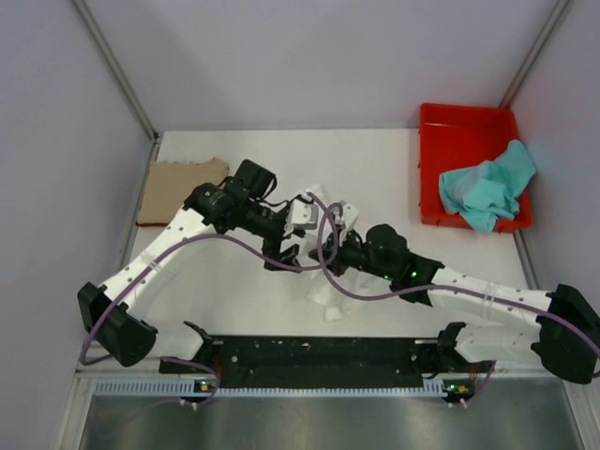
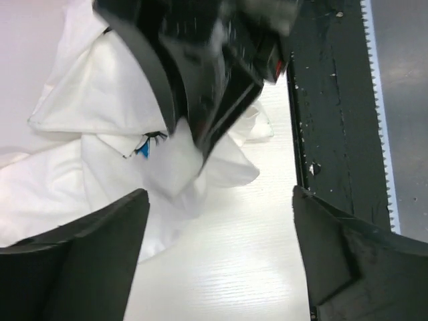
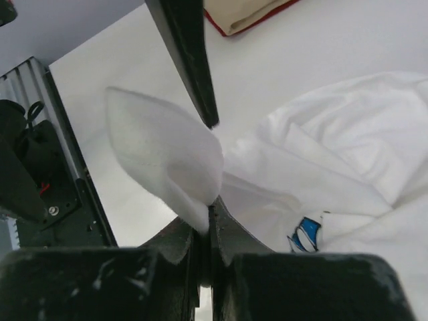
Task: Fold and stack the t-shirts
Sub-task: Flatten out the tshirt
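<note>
My right pincer (image 3: 208,212) is clamped on a fold of the white t-shirt (image 3: 334,147); my left pincer (image 2: 217,221) stands apart beside it.

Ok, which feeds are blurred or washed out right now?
Left wrist: the right gripper is blurred close up, and the white blue-printed cloth t-shirt is washed out. Right wrist: its pinched flap looks soft. Top external: sharp, evenly lit, shirt pale against the white table.
</note>
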Robot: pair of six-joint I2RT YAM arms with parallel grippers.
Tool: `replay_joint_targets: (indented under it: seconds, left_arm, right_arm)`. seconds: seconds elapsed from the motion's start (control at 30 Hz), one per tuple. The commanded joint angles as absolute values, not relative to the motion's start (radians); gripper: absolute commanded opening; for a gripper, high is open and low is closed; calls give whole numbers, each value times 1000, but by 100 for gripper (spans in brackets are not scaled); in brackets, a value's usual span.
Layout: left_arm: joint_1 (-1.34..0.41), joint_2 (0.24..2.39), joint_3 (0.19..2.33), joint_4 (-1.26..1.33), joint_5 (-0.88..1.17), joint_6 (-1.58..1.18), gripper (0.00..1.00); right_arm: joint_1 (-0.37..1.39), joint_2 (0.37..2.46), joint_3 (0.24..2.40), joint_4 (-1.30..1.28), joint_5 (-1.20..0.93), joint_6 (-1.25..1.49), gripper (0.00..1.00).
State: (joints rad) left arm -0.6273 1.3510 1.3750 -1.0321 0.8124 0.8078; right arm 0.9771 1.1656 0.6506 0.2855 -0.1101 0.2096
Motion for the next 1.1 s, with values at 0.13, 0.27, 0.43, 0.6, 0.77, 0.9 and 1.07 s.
replay_joint_targets:
  seconds: [0.13,0.27,0.43,0.6,0.77,0.9,1.07]
  left_arm:
    - [-522,1365,1330,-796,647,719,99]
    - [-540,1429,1154,-519,433,775,99]
    - [-560,1610,1118,-361,356,845,99]
    - [-560,1802,1303,-416,338,819,99]
    - [-555,1942,1466,-541,351,842,98]
    - [-566,1976,1477,-621,388,864,44]
    - [-542,1866,1531,-583,277,738,0]
  right_arm:
    - [700,774,623,-47,-219,164,0]
    - [647,663,655,-198,-175,141,0]
    - [626,647,759,-285,-90,106,0]
    - [620,660,892,-376,-120,35,0]
    - [611,652,988,-459,-74,-32,0]
    - [607,663,1084,-485,-5,-58,0]
    - [591,758,1267,-494,201,-115,0]
